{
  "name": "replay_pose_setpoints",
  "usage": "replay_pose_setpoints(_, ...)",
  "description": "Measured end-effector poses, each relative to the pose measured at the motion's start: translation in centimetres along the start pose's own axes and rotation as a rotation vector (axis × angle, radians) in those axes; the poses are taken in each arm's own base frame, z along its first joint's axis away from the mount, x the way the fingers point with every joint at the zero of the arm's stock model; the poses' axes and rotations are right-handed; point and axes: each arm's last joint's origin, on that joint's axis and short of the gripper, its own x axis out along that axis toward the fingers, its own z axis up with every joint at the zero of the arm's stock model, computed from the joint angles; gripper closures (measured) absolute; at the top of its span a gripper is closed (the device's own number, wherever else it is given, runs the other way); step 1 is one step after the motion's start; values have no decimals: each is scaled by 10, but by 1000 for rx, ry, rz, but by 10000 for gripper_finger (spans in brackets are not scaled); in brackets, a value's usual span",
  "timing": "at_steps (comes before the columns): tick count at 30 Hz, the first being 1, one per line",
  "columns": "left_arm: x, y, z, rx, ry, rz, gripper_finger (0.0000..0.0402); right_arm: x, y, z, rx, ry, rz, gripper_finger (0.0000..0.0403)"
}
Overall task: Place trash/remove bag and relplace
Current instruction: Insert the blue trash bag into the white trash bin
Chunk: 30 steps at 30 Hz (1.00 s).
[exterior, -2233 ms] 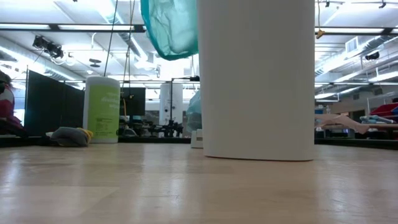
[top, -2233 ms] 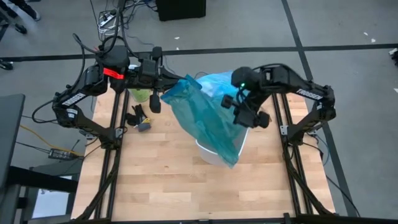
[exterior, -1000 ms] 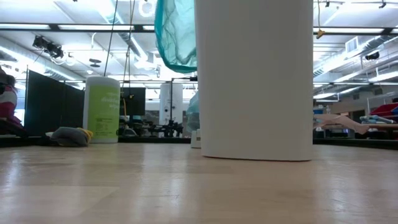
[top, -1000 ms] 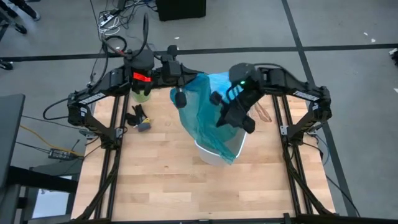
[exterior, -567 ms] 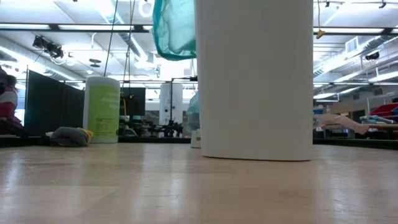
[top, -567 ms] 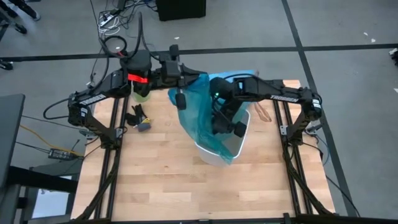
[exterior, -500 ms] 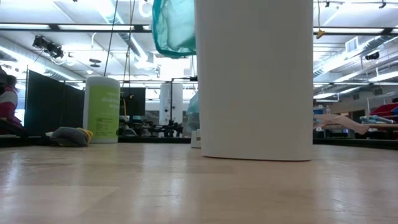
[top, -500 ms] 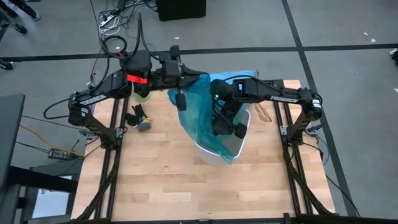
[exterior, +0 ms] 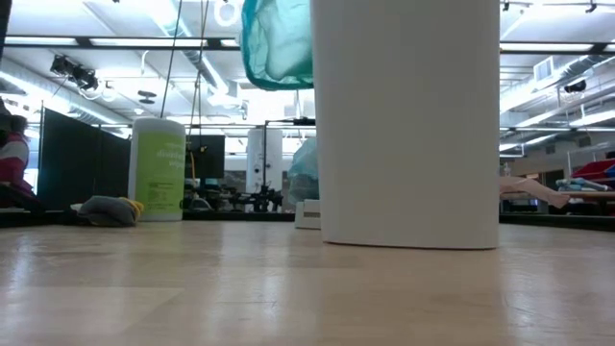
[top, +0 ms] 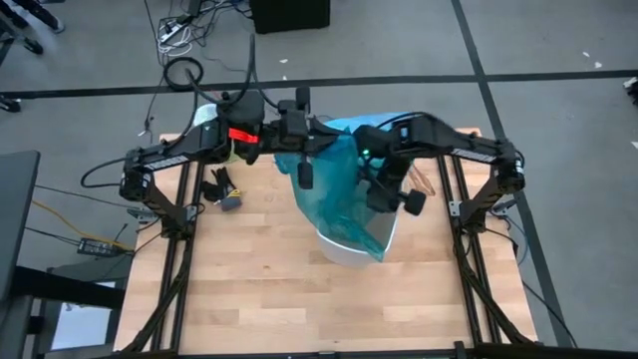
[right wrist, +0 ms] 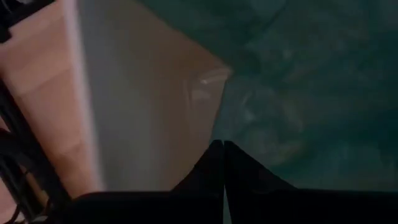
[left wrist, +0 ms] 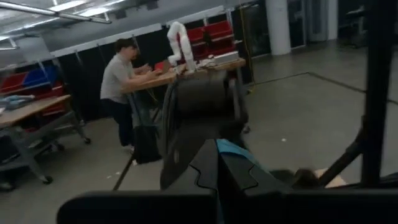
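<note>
A teal-green translucent plastic bag (top: pixel 339 194) hangs over the white bin (top: pixel 334 251), which stands on the table's middle (exterior: pixel 408 125). The teal bag's lower end (exterior: pixel 279 43) dangles beside the bin's upper wall. My left gripper (top: pixel 324 135), level above the bin's far side, is shut on the teal bag's top. My right gripper (top: pixel 394 199), shut, slants down into the bin's mouth beside the teal bag (right wrist: pixel 292 93). The light sky-blue bag (top: pixel 364 122) lies behind the bin at the far edge (exterior: pixel 306 173). The trash is hidden. My left gripper pinches a bit of the teal bag's top edge (left wrist: pixel 239 152) between its two fingers, which come level from the table's left. The bag hangs slack below them, draped over the bin. My right gripper: I cannot tell whether its shut fingertips (right wrist: pixel 214 155) touch the teal plastic or the bin's inner wall (right wrist: pixel 143 106).
A green wipes canister (exterior: pixel 159 168) stands at the far left (top: pixel 227 150). Small dark and grey objects (top: pixel 223 189) lie near it. A thin loop (top: pixel 424 181) lies right of the bin. Bare wood lies across the table's near half (top: pixel 299 309). A person (left wrist: pixel 118 81) works beyond the table.
My left gripper has moved toward the table's right, carrying the teal bag's top over the bin. My right gripper has turned a little and come down slightly. The bin has slid a little toward the table's right.
</note>
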Motion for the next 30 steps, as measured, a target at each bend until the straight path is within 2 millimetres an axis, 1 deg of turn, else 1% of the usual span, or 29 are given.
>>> replay_pose_setpoints(3,6,2,-4,29,9,79,398,-23,8,-3,7,-23,-57,403)
replay_pose_setpoints(6,11,6,-6,31,4,146,398,-52,20,-2,-32,-149,-107,403)
replay_pose_setpoints(7,14,8,-8,33,4,159,398,-59,24,1,-57,-203,-109,403)
replay_pose_setpoints(10,22,13,-14,37,6,191,398,-72,37,8,-133,-330,-70,403)
replay_pose_setpoints(12,25,15,-17,37,-1,210,398,-78,46,7,-162,-361,-35,403)
replay_pose_setpoints(14,29,17,-17,37,-33,221,398,-84,53,6,-187,-412,46,403)
replay_pose_setpoints(17,32,19,-15,39,-74,236,398,-90,61,13,-242,-550,310,403)
replay_pose_setpoints(20,33,20,-16,39,-85,242,398,-91,62,26,-230,-641,581,403)
replay_pose_setpoints(21,34,20,-16,39,-83,242,398,-90,62,30,-189,-641,616,403)
replay_pose_setpoints(23,34,20,-16,39,-84,242,398,-91,60,34,-62,-630,615,403)
replay_pose_setpoints(26,33,20,-15,39,-92,244,398,-85,57,32,143,-541,604,403)
replay_pose_setpoints(30,33,20,-15,55,-97,247,398,-78,67,23,222,-404,683,403)
